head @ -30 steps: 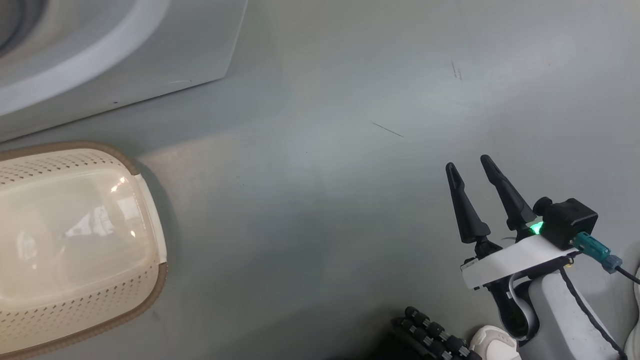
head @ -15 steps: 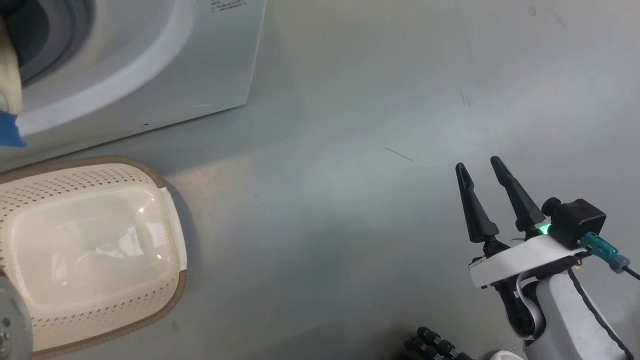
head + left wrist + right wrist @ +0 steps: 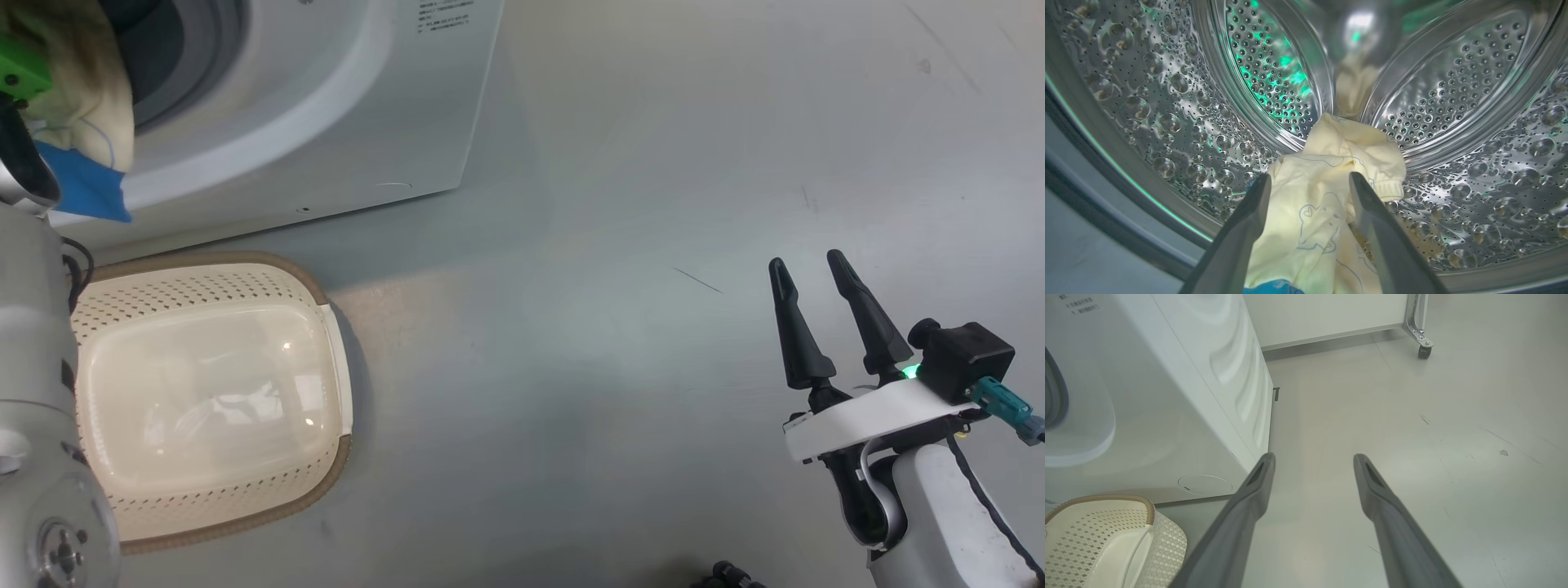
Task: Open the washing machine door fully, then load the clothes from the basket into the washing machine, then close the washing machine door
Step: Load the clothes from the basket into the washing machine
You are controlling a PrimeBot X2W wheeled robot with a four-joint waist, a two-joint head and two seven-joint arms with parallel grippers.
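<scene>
Clothes at the drum mouth, left jaws released.
The clothes [image 3: 1327, 192] lie on the steel drum [image 3: 1167, 102] of the washing machine [image 3: 367, 106], a blue-patched end hanging over the opening's white rim. The left gripper [image 3: 1309, 176] reaches into the drum, fingers spread wide with the cloth slack between them. The basket [image 3: 196, 282] stands on the floor [image 3: 571, 367] just in front of the machine. The right gripper [image 3: 805, 260] hangs well apart over the floor, jaws apart.

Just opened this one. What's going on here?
The left gripper, open, reaches into the drum of the washing machine, with the cream clothes lying between its fingers. Part of the garment hangs over the opening's lip. The basket on the floor looks empty. The right gripper hovers open, holding nothing.
</scene>
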